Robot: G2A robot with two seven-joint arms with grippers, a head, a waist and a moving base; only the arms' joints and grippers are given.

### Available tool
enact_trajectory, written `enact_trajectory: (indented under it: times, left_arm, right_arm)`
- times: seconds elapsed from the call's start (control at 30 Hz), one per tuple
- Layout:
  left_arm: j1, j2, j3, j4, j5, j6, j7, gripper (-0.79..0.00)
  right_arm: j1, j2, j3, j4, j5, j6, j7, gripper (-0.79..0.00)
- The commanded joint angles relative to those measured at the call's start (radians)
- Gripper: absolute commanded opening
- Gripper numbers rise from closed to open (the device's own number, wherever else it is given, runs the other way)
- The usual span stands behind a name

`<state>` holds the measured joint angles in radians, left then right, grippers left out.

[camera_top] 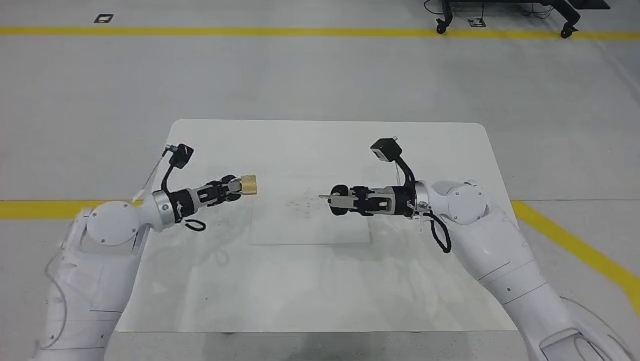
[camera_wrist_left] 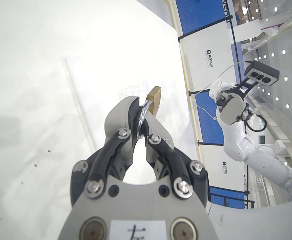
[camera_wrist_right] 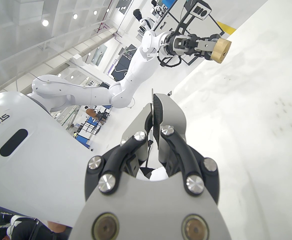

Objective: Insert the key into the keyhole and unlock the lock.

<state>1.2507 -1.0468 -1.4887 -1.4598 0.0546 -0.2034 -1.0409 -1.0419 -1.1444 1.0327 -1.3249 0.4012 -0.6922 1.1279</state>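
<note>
Holding brass padlock (camera_wrist_left: 155, 100) in left gripper (camera_wrist_left: 142, 112), key (camera_top: 326, 198) in right gripper (camera_wrist_right: 153, 108).
Clamped with narrow jaws on each; poised well apart above white table (camera_top: 330, 291), facing each other.

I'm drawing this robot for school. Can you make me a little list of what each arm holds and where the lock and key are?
Left jaws: shut on the lock, by its shackle
Right jaws: shut on the key
Lock and key: apart, pointing at each other, above the table
Key inserted: not yet
</note>
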Motion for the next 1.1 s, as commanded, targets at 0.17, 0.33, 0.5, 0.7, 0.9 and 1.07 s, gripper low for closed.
enact_trajectory:
  times: [0.17,0.33,0.5,0.7,0.9,1.07]
  left_arm:
    - [-0.027,-0.009,0.023,0.103,-0.282,-0.013,-0.119,-0.785]
    - [-0.11,-0.022,0.045,0.266,-0.6,-0.029,-0.336,-0.785]
    - [-0.17,-0.029,0.086,0.325,-0.681,-0.054,-0.464,-0.785]
    - [-0.174,-0.028,0.087,0.328,-0.679,-0.064,-0.49,-0.785]
    - [-0.164,-0.029,0.145,0.342,-0.526,-0.054,-0.393,-0.785]
    - [-0.18,-0.033,0.18,0.31,-0.532,-0.033,-0.409,-0.785]
  right_arm:
    - [-0.002,-0.006,-0.02,-0.018,-0.016,0.025,-0.04,-0.785]
    - [0.074,-0.044,-0.124,0.005,0.014,0.052,-0.082,-0.785]
    - [0.176,-0.088,-0.211,0.068,0.054,0.072,-0.115,-0.785]
    - [0.195,-0.098,-0.23,0.082,0.053,0.09,-0.134,-0.785]
    - [0.195,-0.098,-0.23,0.082,0.053,0.09,-0.134,-0.785]
    - [0.198,-0.107,-0.229,0.049,0.055,0.106,-0.202,-0.785]
